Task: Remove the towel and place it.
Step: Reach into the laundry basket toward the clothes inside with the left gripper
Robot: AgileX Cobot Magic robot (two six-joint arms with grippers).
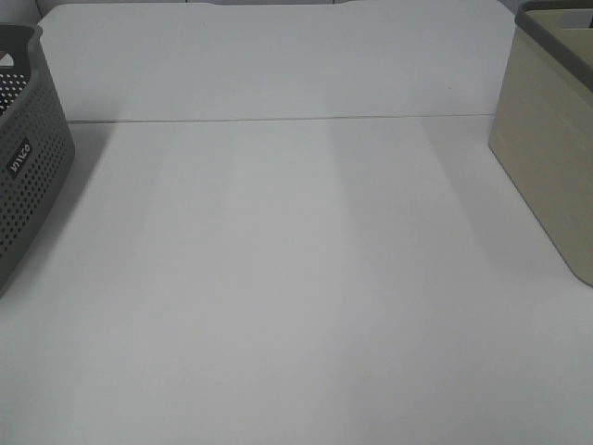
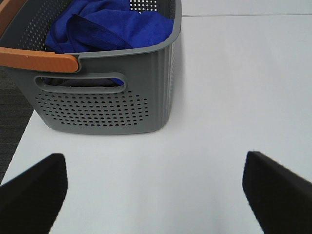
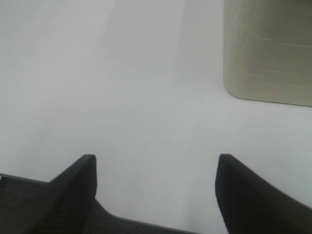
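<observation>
You have a plain white table point(image 1: 296, 278) under even light, with a thin seam point(image 1: 278, 120) running across its far part. A grey perforated basket point(image 1: 23, 176) stands at the table's left edge in the high view and a beige basket point(image 1: 547, 158) at its right edge, well apart, with bare tabletop between them. The towel point(image 2: 107, 27) lies bunched inside the grey basket, blue folds rising to the rim beside an orange handle point(image 2: 39, 61). Your left gripper point(image 2: 153, 170) hangs over the table near that basket, fingers spread wide with nothing between them. Your right gripper point(image 3: 157, 165) is likewise parted and empty, near the beige basket's wall. Past the table edge beside the grey basket you can see dark, textured floor point(image 2: 12, 112).
</observation>
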